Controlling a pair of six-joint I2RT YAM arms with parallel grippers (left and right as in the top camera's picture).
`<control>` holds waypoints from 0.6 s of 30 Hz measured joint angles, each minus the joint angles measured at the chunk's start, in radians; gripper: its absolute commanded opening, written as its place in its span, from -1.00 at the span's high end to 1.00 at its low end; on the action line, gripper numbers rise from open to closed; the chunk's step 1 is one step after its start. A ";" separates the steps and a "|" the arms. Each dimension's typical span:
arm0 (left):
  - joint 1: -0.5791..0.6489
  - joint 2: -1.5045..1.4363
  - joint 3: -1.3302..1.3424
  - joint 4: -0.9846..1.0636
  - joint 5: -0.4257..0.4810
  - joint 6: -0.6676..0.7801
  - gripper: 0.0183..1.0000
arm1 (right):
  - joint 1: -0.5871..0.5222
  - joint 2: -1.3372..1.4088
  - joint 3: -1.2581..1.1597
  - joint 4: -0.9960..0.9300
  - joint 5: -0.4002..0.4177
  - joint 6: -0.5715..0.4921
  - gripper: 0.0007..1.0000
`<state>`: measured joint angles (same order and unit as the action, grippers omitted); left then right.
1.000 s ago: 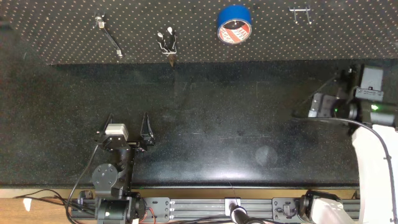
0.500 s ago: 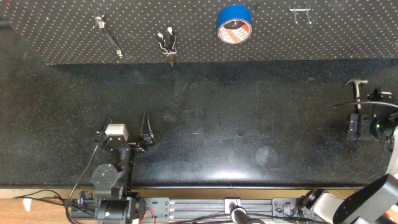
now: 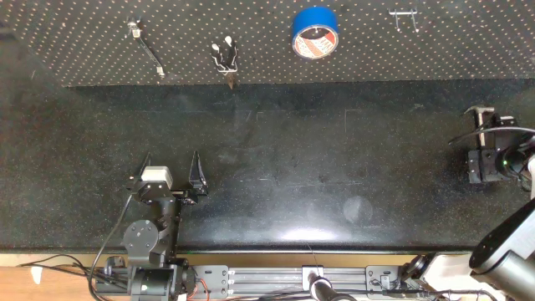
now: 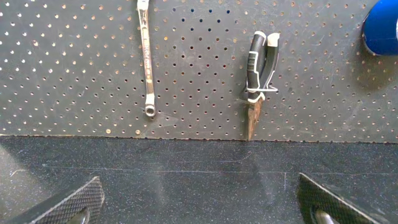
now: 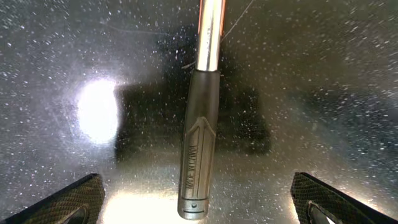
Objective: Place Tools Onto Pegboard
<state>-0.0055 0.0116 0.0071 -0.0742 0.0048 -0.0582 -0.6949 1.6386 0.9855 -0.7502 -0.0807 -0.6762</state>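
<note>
R arm has swung across in the last 1 s, and its gripper (image 5: 199,203) now hangs over the hammer (image 5: 200,140). Its fingers are spread wide either side of the handle's butt end, nothing pinched yet. Hammer lies flat on the worktop (image 3: 292,150), head twd the pegboard (image 3: 84,33). L gripper (image 3: 172,160) sits well apart from the hammer, fingers also spread.

Risks:
- Closing this far from the head makes the hold head-heavy, so the hammer may droop or swivel on lift.
- Handle looks rounded and slightly skewed btwn the fingers, so it could roll.
- Empty hook (image 3: 404,17), well apart from the hammer, has 2 thin prongs. A tilted head would likely miss.
</note>
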 measured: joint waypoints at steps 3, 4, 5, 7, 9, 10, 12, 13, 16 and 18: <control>0.000 0.000 0.000 0.000 0.000 0.000 -0.99 | 0.000 0.003 0.000 0.033 0.000 0.001 -0.95; 0.000 0.000 0.000 0.000 0.000 0.000 -0.99 | 0.002 0.006 0.000 0.042 0.000 0.007 -0.95; 0.000 0.000 0.000 0.000 0.000 0.000 -0.99 | 0.008 0.013 0.000 0.051 0.000 0.025 -0.95; 0.000 0.000 0.000 0.000 0.000 0.000 -0.99 | 0.017 0.022 0.000 0.052 -0.001 0.069 -0.95; 0.000 0.000 0.000 0.000 0.000 0.000 -0.99 | 0.017 0.040 0.000 0.052 -0.009 0.081 -0.96; 0.000 0.000 0.000 0.000 0.000 0.000 -0.99 | 0.017 0.054 0.000 0.052 -0.026 0.089 -0.95; 0.000 0.000 0.000 0.000 0.000 0.000 -0.99 | 0.017 0.057 0.000 0.052 -0.028 0.092 -0.96; 0.000 0.000 0.000 0.000 0.000 0.000 -1.00 | 0.017 0.058 0.000 0.052 -0.030 0.092 -0.94; 0.000 0.000 0.000 0.000 0.000 0.000 -0.99 | 0.017 0.058 0.000 0.052 -0.033 0.097 -0.21; 0.000 0.000 0.000 0.000 0.000 0.000 -0.99 | 0.017 0.059 0.000 0.053 -0.034 0.100 0.17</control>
<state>-0.0055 0.0116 0.0071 -0.0742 0.0051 -0.0582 -0.6777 1.6974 0.9855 -0.6971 -0.1150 -0.5762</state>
